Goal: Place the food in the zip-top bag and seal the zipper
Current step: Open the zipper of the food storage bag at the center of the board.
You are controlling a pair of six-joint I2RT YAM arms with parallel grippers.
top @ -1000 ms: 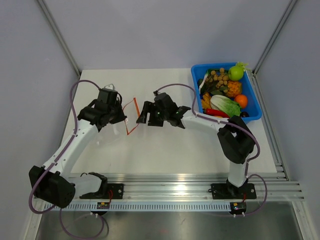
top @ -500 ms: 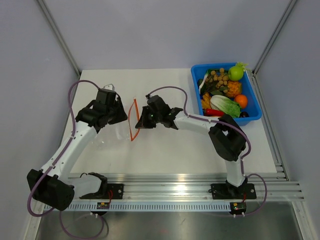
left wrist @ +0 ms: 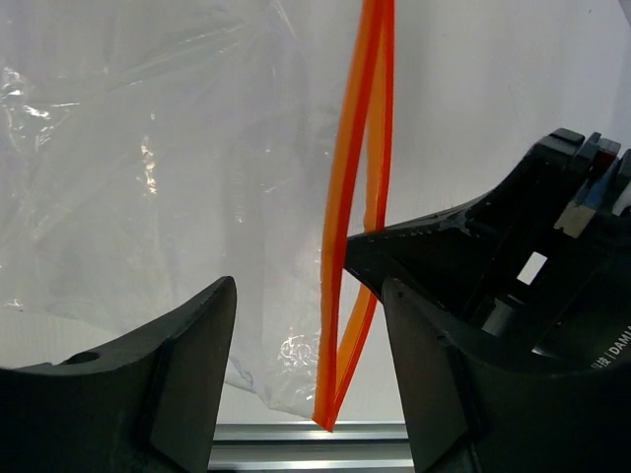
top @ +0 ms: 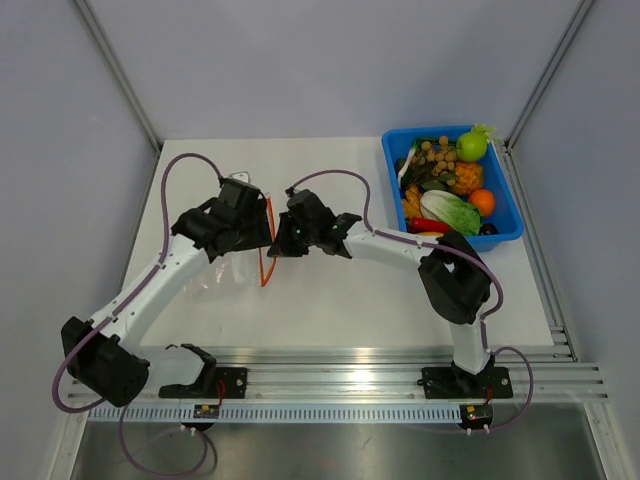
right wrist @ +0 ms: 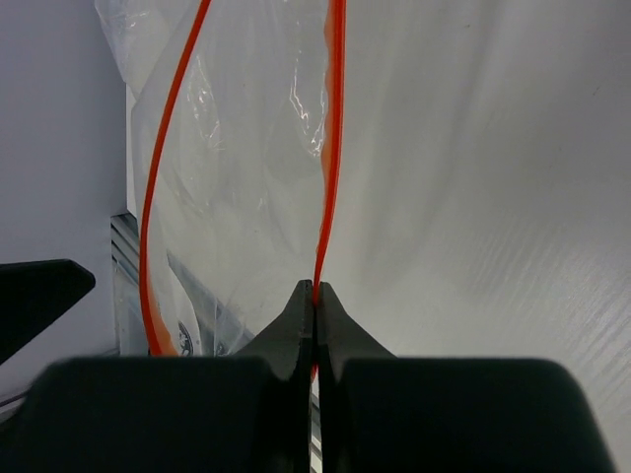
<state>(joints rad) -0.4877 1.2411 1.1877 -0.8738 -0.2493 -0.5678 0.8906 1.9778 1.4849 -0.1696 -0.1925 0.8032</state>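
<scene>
The clear zip-top bag (top: 218, 272) lies left of centre, and its orange-red zipper (top: 266, 245) is lifted on edge with the mouth slightly parted. My right gripper (top: 277, 240) is shut on one lip of the zipper (right wrist: 333, 148), pinched at its fingertips (right wrist: 315, 288); the other lip bows away at the left. My left gripper (top: 260, 228) stands open, its fingers on either side of the zipper (left wrist: 350, 197) without touching it (left wrist: 308, 296). The bag (left wrist: 148, 177) looks empty. The food (top: 448, 190) sits in the blue bin at the back right.
The blue bin (top: 388, 152) stands at the table's back right corner, beside the right wall. The two wrists are close together over the table's middle left. An aluminium rail (top: 350, 365) runs along the near edge.
My right gripper has moved left and shut on the zipper lip. My left gripper has opened, so its fingers now straddle the zipper.
</scene>
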